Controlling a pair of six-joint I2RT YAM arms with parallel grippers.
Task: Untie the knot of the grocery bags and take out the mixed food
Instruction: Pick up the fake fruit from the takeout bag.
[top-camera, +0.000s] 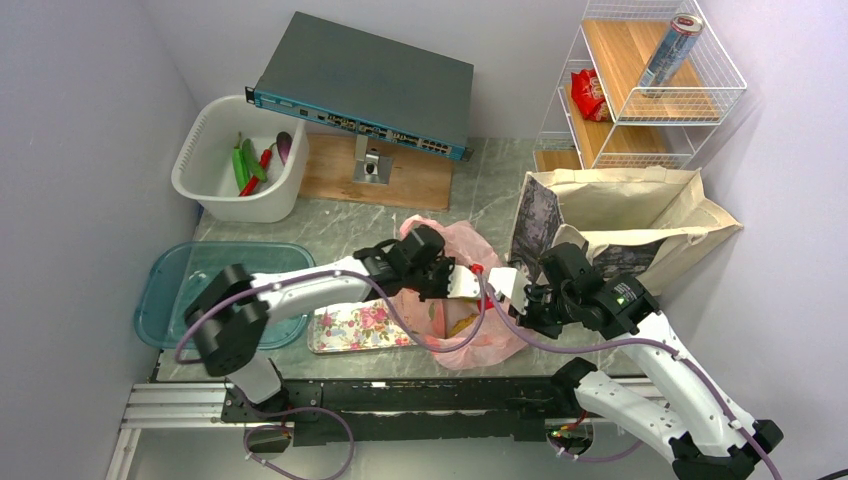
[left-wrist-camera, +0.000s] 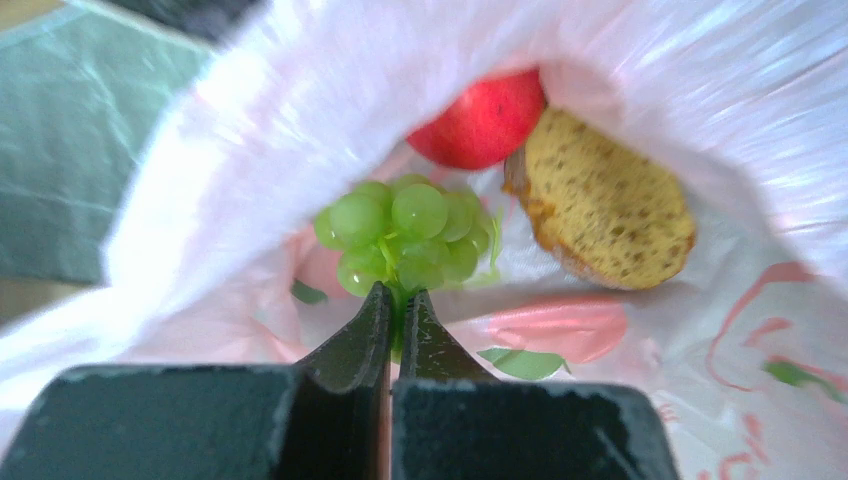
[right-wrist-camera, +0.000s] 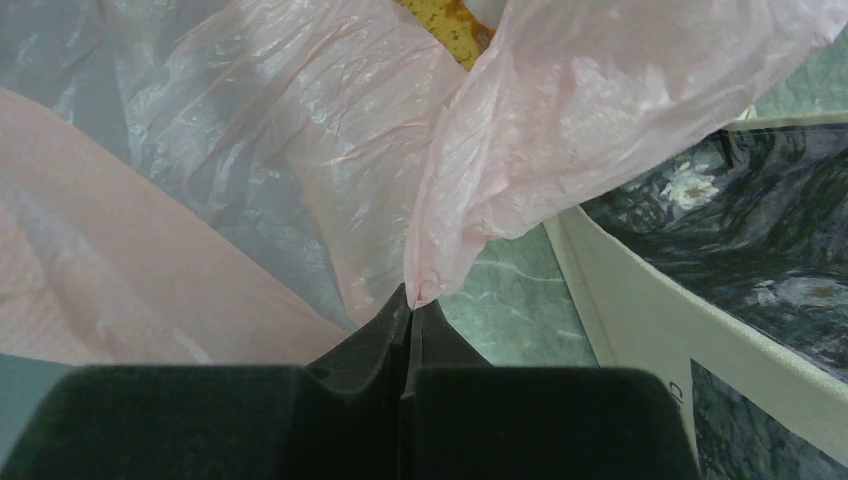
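Left wrist view: the left tool (left-wrist-camera: 398, 305) has its jaws pressed together on the stem end of the green grapes (left-wrist-camera: 405, 235), inside the open mouth of the pink plastic bag (left-wrist-camera: 640, 70). Just beyond the grapes lies the red apple (left-wrist-camera: 480, 120), and beside it on the right the brown bread slice (left-wrist-camera: 605, 205); both rest on the bag's printed inner wall. In the right wrist view the right tool (right-wrist-camera: 410, 305) is clamped on a fold of the bag's rim, with the film hanging above the bench (right-wrist-camera: 500, 285). A corner of the bread shows at the top, and the canvas tote (right-wrist-camera: 640, 320), with its dark printed panel, lies just to the right. From above, both arms reach in from the near edge and meet at the pink bag in the middle of the bench, the left tool in its mouth and the right tool at its right edge. A floral tray (top-camera: 362, 327) lies just left of the bag, with a teal tub (top-camera: 180, 290) further left. The tote stands behind and to the right of the bag, its mouth open. At the far left a white basket (top-camera: 215, 190) holds green peppers (top-camera: 241, 165), a red pepper (top-camera: 262, 162) and a purple eggplant (top-camera: 284, 146). At the back a network switch (top-camera: 365, 85) stands over a wooden board (top-camera: 330, 170). A wire rack (top-camera: 720, 75) at the far right carries a red snack packet (top-camera: 588, 93) and a silver can (top-camera: 672, 50).
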